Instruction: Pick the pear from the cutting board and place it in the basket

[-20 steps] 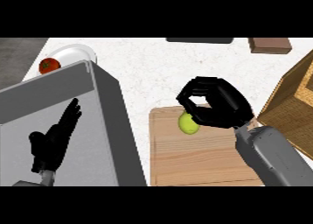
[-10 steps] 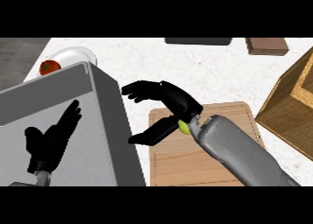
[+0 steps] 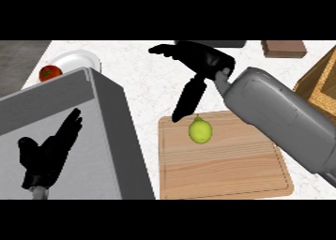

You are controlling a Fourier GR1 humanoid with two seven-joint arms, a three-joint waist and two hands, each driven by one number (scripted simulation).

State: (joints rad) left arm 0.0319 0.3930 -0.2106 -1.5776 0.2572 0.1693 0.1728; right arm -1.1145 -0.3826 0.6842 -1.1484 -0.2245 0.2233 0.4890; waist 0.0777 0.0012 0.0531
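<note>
I am holding my right hand (image 3: 198,58) above the counter, fingers spread apart, thumb pointing down toward the pear (image 3: 200,130) lying on the cutting board (image 3: 226,173); my left hand (image 3: 49,150) is resting open.

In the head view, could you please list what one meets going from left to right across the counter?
Left hand → tomato → white plate → pear → brown block → basket.

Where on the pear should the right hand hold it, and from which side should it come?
Probably across the wide middle of the pear, coming down from above. It lies flat on the cutting board, narrow tip toward the far edge, with bare board on both sides for fingers. The open right hand hangs just beyond it.
</note>
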